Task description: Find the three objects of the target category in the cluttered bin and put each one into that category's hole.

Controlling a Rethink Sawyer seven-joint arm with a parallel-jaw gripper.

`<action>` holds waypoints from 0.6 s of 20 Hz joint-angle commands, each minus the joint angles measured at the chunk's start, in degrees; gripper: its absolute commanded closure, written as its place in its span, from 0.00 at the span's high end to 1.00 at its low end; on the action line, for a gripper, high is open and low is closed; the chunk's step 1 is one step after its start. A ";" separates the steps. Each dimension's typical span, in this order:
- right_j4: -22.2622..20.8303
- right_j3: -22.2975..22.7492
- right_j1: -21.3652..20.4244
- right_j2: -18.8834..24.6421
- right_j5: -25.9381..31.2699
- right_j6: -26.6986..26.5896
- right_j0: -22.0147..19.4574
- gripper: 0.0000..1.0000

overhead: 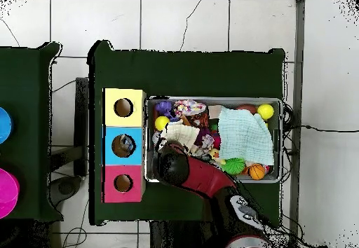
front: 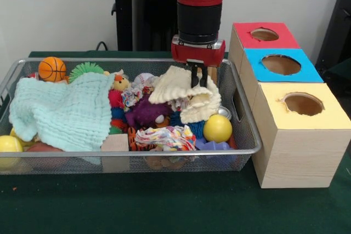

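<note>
A wire mesh bin [front: 137,61] holds a heap of toys and cloths. My gripper [front: 198,83] hangs low over the bin's right half, its fingers close together at the edge of a cream cloth [front: 173,83] that lies bunched on the pile. In the overhead view the arm's head [overhead: 170,164] covers the gripper at the bin's [overhead: 210,99] lower left corner. Beside the bin stand a red box [front: 244,36], a blue box [front: 258,69] and a yellow box [front: 329,116], each with a round hole on top.
A mint cloth [front: 66,113] covers the bin's left half. Around it lie an orange basketball [front: 52,68], a green spiky ball [front: 85,69], a purple plush [front: 145,112], yellow balls [front: 218,128], a wooden block [front: 115,143] and a patterned cloth [front: 164,137].
</note>
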 commanded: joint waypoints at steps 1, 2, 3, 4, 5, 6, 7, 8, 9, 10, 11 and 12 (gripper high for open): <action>3.75 5.28 1.78 8.68 8.90 11.95 -1.52 0.00; 3.99 5.50 1.77 8.97 9.04 12.05 -1.60 0.00; 4.11 5.94 1.76 9.35 8.88 12.18 -1.79 0.00; 4.23 6.39 1.75 9.74 8.72 12.31 -1.98 0.00; 5.01 7.44 1.57 10.97 9.84 12.76 -2.60 0.00; 5.63 8.14 1.34 12.02 10.91 12.90 -3.26 0.00; 6.24 8.84 1.10 13.07 11.99 13.04 -3.93 0.00; 6.33 9.05 0.80 13.07 12.28 12.94 -3.89 0.00; 6.42 9.25 0.50 13.07 12.57 12.84 -3.85 0.00; 6.14 9.12 0.39 12.60 12.06 12.47 -3.56 0.00; 5.46 8.72 0.18 11.51 10.51 12.05 -2.80 0.00; 5.21 8.66 0.24 11.03 9.71 11.88 -2.53 0.00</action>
